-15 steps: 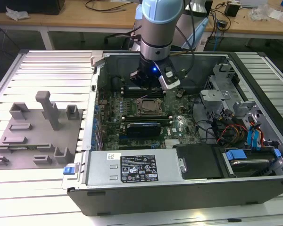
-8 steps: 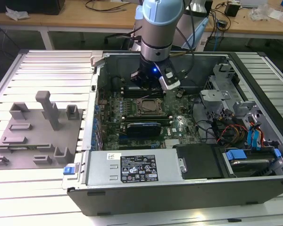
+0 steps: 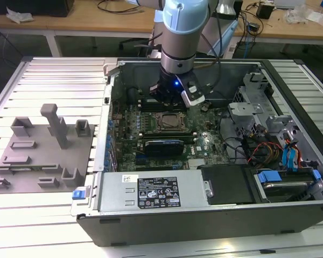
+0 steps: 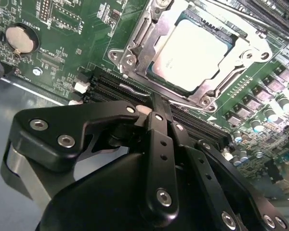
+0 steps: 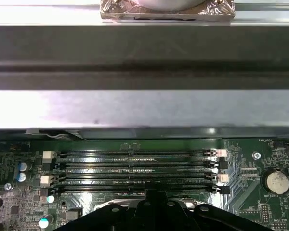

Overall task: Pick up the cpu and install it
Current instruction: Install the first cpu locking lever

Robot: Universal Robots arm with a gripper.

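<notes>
Inside the open computer case: the motherboard lay flat, with the arm's gripper hanging just above its rear part, over the memory slots.
Setting: the case rested on a ribbed metal desk; a grey plastic fixture with upright blocks stood well apart, at the exterior view's left.
CPU position: the cpu, silvery-grey top upward, sat within the socket frame on the board; in the exterior view the same socket appeared just in front of the gripper.
Seating: the chip looked level inside the frame, though whether the frame was latched down could not be told.
Gripper state: in the second wrist view the two fingers ran side by side with their tips drawn together, and nothing was seen between them.
Gripper relation to chip: the fingertips were near the socket's edge, over the memory slots, apart from the chip and not touching it.
First wrist view: four parallel memory slots and a coin cell were visible beyond the gripper, below the case wall.
Task progress (judged): pick-up and placement appeared done, since the chip lay in the socket and the gripper carried nothing; locking of the frame remained unconfirmed.
</notes>
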